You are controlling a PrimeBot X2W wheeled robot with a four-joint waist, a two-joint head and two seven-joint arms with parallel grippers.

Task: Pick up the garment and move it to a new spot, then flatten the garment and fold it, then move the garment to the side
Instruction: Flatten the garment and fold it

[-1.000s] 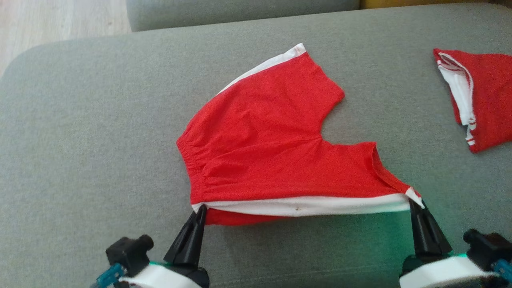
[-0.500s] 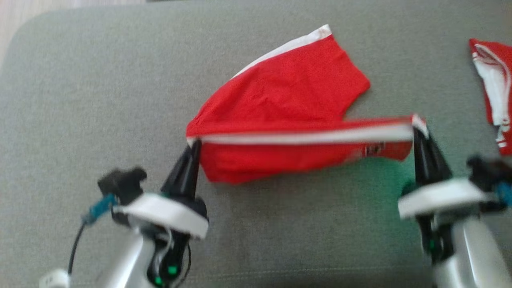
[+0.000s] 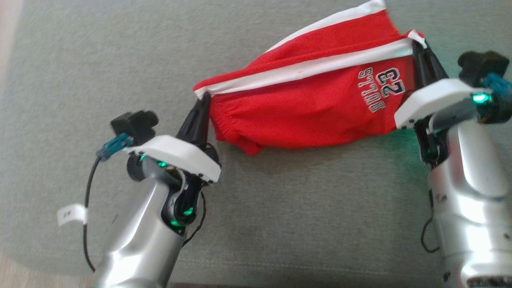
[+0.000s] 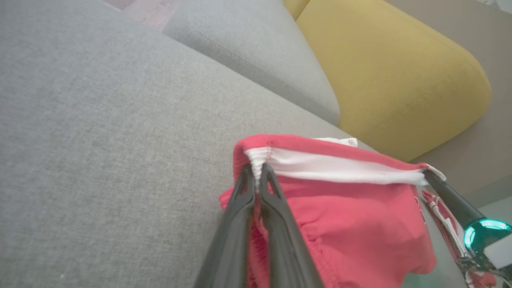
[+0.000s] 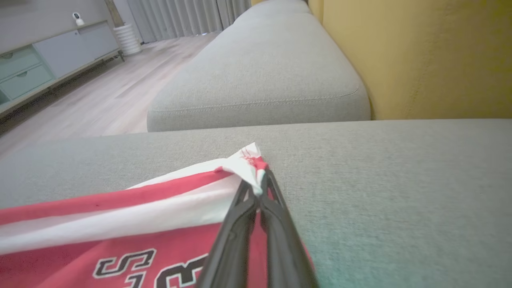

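The garment [image 3: 312,104] is a pair of red shorts with white side stripes and a "BULLS 23" print. It hangs stretched between my two grippers above the grey sofa seat [image 3: 80,80]. My left gripper [image 3: 203,99] is shut on the waistband end of the white stripe; the left wrist view shows its tips [image 4: 258,174] pinching that corner of the garment [image 4: 352,224]. My right gripper [image 3: 416,42] is shut on the hem end of the stripe, as the right wrist view confirms [image 5: 258,184], with the garment [image 5: 120,224] trailing left. The lower half of the shorts droops toward the cushion.
A second grey seat cushion [image 5: 260,76] lies beyond the one below me, and a yellow back cushion [image 4: 392,76] stands along the far side. Wooden floor [image 5: 100,104] and a low cabinet [image 5: 40,68] lie off the sofa's end.
Both grippers have lifted the striped edge off the seat and carried it away from me over the rest of the shorts, turning up the printed side. The head camera has tilted down.
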